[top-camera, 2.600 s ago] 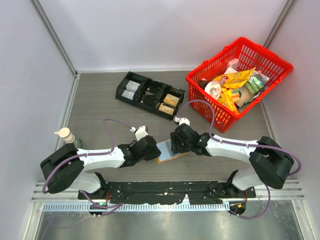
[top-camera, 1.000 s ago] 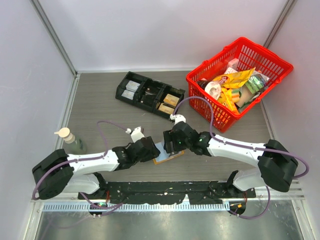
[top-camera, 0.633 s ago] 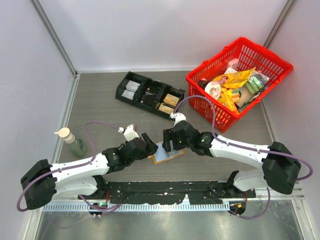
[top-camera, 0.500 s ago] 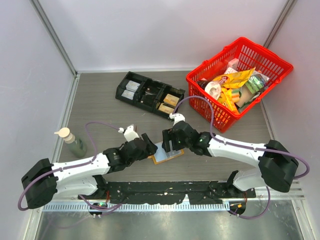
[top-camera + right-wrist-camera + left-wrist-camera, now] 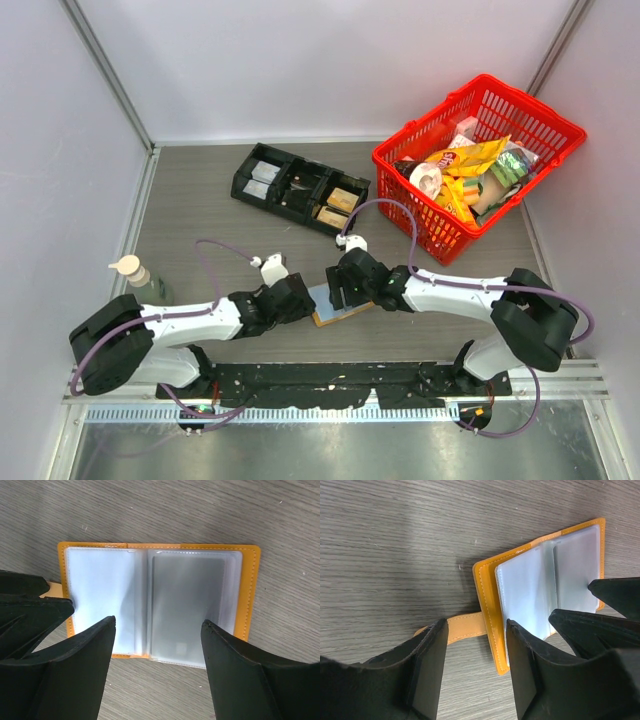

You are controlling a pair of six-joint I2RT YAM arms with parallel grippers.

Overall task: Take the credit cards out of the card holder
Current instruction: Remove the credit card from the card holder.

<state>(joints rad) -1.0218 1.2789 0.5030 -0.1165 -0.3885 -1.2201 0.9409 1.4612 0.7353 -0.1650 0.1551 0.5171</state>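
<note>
Wide apart, the left jaws straddle the side tab [image 5: 465, 629] and the right jaws hover over the card holder [image 5: 185, 605], open on the tabletop [image 5: 200, 215], six o'clock from the tray [image 5: 300, 190]; nothing seems pulled out yet.

card holder [image 5: 325, 308] mostly hidden overhead; its contents too blurred to tell

This looks like a robot test booth in a lab. Plain white walls [image 5: 330, 70] box in a grey table [image 5: 200, 220] (a red basket [image 5: 412, 205] of snacks on it), with two arms [image 5: 190, 322] bolted to a rail [image 5: 330, 378].
</note>
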